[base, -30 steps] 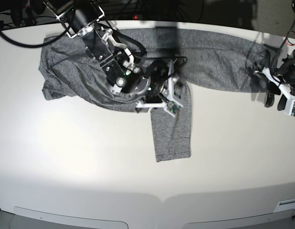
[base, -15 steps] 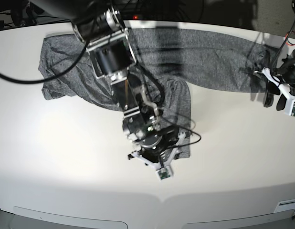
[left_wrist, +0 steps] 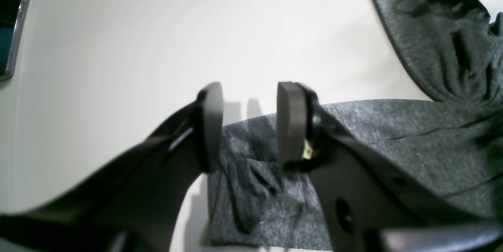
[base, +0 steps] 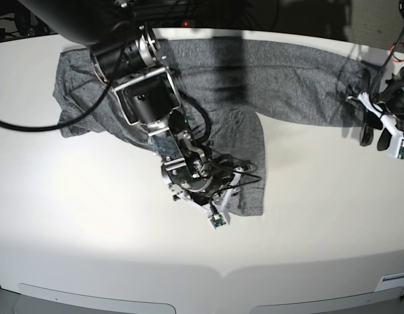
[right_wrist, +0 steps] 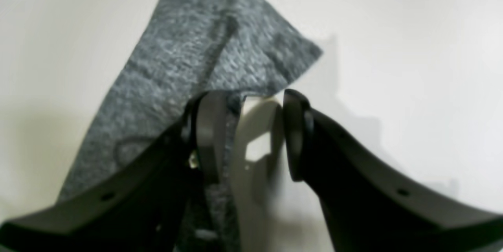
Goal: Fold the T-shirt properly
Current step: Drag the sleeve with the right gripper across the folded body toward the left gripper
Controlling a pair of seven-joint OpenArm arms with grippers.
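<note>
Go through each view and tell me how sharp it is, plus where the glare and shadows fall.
Base view: sharp, fisheye-curved, a bright glare patch on the table, dark shadow bands across the T-shirt. Left wrist view: the left gripper is blurred, with soft finger shadows on the table behind it. Right wrist view: blurred throughout, the right gripper smeared, fabric weave soft, a grey shadow to the right.

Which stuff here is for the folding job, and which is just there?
For the job:
- T-shirt
- right pincer, open at the sleeve end
- left pincer, open at the shirt's edge

Just there:
- table
- cables behind it
</note>
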